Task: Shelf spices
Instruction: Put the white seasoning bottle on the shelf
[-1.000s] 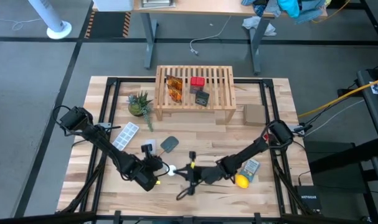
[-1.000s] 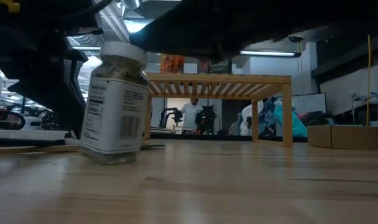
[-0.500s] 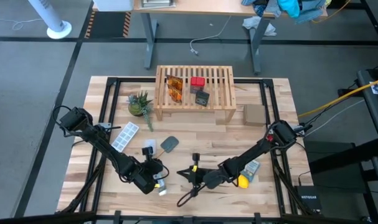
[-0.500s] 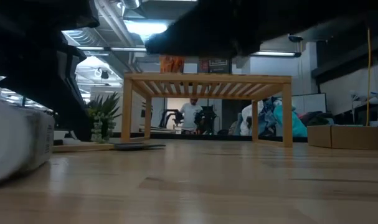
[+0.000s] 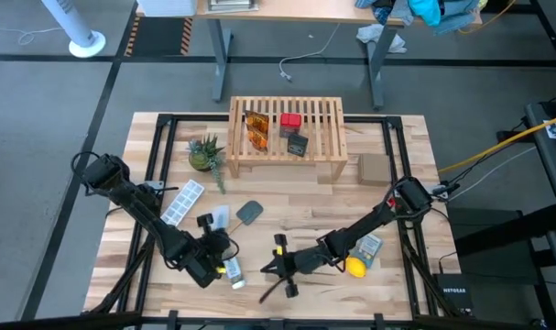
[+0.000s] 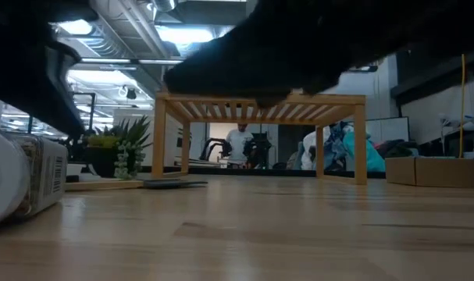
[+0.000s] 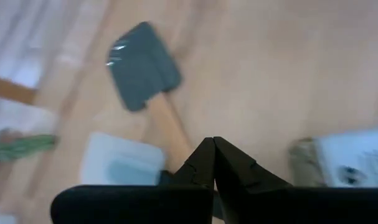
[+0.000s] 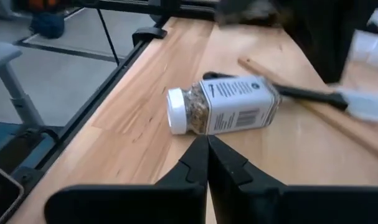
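now the bottle (image 8: 223,112) lies on its side, cap toward the table's front edge; both grippers (image 7: 212,149) (image 8: 207,146) pinched closed, empty.

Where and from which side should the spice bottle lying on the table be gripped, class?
Grip the bottle across its labelled body, coming from above. It lies on its side, cap toward the table edge, so the long flat sides face the right end effector, and the middle should balance best.

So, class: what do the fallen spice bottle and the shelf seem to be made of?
Spice bottle: clear glass or plastic, since the flakes inside show through; smooth white cap, probably plastic; paper-like printed label. Shelf: light, pale wood with a matte look and a slatted top.
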`<state>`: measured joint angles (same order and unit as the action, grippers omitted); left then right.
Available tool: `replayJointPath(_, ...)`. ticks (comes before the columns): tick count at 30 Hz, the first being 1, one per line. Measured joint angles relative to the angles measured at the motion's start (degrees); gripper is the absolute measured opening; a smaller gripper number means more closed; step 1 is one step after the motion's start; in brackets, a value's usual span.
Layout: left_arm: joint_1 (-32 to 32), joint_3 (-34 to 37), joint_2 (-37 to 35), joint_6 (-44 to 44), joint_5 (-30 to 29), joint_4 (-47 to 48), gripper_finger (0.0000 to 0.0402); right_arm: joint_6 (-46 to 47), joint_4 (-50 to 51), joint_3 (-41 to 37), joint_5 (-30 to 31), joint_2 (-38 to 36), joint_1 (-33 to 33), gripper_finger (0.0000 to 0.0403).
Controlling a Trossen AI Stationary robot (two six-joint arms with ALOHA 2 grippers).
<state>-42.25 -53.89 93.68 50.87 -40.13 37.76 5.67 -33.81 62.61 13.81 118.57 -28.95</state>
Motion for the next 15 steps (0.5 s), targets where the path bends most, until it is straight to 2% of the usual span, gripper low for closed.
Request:
replayJointPath(7, -3.51, 0.00, 0.61, 4.47, 2.49, -1.24, 0.0000, 4.75, -6.09, 0.97, -6.78, 5.65, 2.08, 0.0007)
replayJointPath(11, -4.39, 0.00, 0.75, 7.29, 3.43, -1.34, 0.0000, 4.55, -5.59, 3.91, -9.71, 7.91, 2.00, 0.0007)
replayJointPath(15, -5.66, 0.00, 0.75, 9.26, 4.77, -2.77, 0.0000, 4.39, -1.95, 5.51, -9.97, 8.03, 1.93, 0.0007)
